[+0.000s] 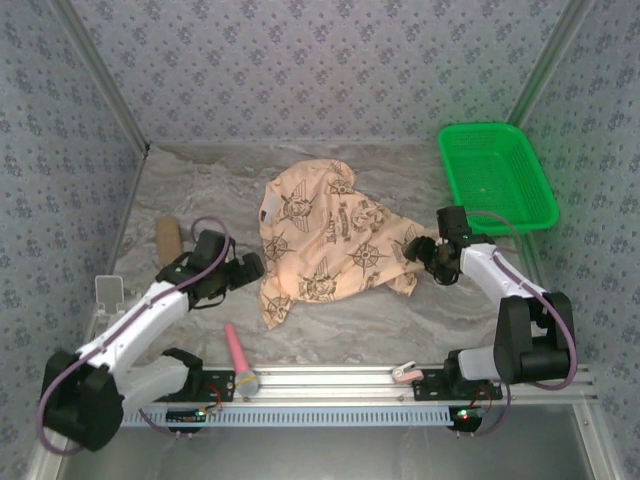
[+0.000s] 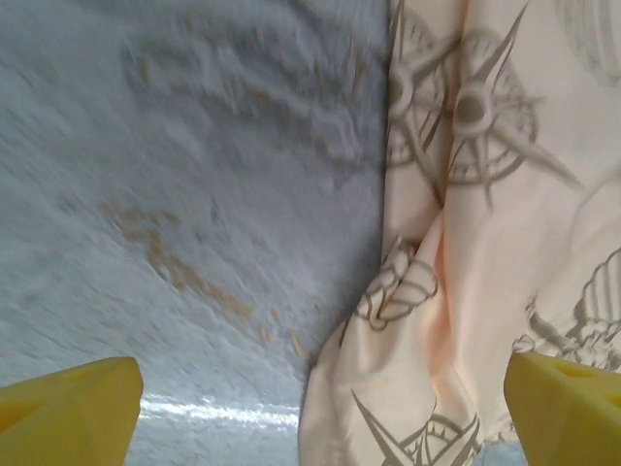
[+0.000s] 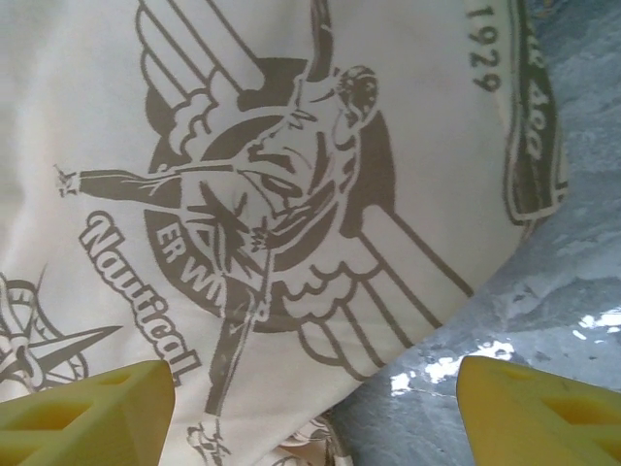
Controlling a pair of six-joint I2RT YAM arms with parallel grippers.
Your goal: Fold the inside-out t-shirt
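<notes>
From above, a brown block (image 1: 168,240) lies at the 9 o'clock edge of the table (image 1: 200,190). The left gripper (image 1: 255,268) hangs at the t-shirt's 8 o'clock, its yellow fingers (image 2: 68,408) spread wide over bare table and the edge of the cloth, gripping nothing. A pink tool (image 1: 238,352) lies at 7 o'clock. The t-shirt (image 1: 330,235) sits crumpled mid-table, print up. At its 3 o'clock the right gripper (image 1: 422,255) also stands wide apart over the print. A green basket (image 1: 450,170) stands at 2 o'clock.
</notes>
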